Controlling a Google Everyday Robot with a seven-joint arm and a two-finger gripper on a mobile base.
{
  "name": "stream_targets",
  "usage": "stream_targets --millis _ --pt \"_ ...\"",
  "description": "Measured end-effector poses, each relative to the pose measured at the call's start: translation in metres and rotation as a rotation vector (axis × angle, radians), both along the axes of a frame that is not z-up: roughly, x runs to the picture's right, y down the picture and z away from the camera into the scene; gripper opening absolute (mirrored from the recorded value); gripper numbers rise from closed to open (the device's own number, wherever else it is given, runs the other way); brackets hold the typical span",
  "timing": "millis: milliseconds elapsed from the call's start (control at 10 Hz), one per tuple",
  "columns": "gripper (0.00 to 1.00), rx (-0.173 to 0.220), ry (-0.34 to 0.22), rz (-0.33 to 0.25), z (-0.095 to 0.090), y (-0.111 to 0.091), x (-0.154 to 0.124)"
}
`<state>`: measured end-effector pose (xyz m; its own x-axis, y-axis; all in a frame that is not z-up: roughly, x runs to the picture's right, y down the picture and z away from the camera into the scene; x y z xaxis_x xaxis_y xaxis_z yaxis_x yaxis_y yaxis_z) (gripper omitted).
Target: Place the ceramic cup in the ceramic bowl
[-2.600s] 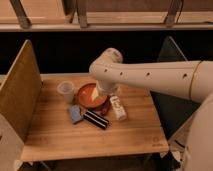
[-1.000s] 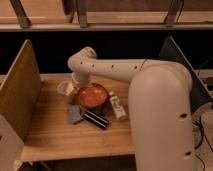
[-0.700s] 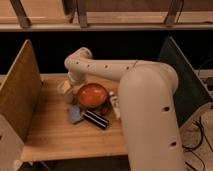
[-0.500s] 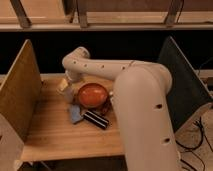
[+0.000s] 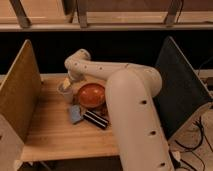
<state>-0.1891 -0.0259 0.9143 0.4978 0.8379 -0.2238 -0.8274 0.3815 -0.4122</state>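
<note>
Arm: we see the white arm (image 5: 131, 102) enter from the lower right. It crosses the right half of the table and bends at a rounded joint near the far edge, then turns down toward the left.

Gripper: the gripper (image 5: 66, 83) hangs at the end of that bend, directly over the ceramic cup, on the left side of the bowl. Its pale yellowish tip meets the cup's top in our view.

Gripper's grasp: we cannot tell whether it is spread, pressed together, or pinching the cup, because the wrist and the cup overlap here.

Ceramic cup: the ceramic cup (image 5: 64, 94) is upright, small and pale. It sits toward the far left part of the table, just beside the bowl's left rim and outside the bowl.

Ceramic bowl: the ceramic bowl (image 5: 91, 95) is wide, shallow and glossy orange-red inside. It stands near the middle of the table, and its right side is covered by the arm.

Table: the wooden table (image 5: 50, 137) has a light top, bare along its near edge.

Other things: a small blue item (image 5: 75, 114) lies in front of the cup. A dark flat packet (image 5: 96, 119) lies just beside it, in front of the bowl.

Surroundings: a tan panel (image 5: 19, 87) stands on the left and a dark panel (image 5: 180, 80) on the right.
</note>
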Motion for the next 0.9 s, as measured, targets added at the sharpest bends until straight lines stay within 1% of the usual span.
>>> stream_targets --millis 100,200,300,400,500,600,700,800,900 --pt "0.74 -0.023 -0.002 0.012 0.006 0.007 -0.001" --pt "0.64 -0.053 -0.023 0.019 0.009 0.018 -0.008" --pt "0.53 -0.088 -0.067 0.029 0.006 0.028 -0.02" --pt "0.42 -0.113 -0.117 0.038 0.0 0.033 -0.034" --pt "0.34 -0.127 -0.153 0.042 -0.006 0.035 -0.042" --pt "0.22 -0.136 -0.2 0.043 -0.015 0.034 -0.052" --pt "0.12 -0.132 -0.228 0.042 -0.022 0.029 -0.054" --pt "0.05 -0.12 -0.247 0.046 -0.028 0.021 -0.053" --pt "0.0 -0.1 -0.256 0.055 -0.035 0.008 -0.048"
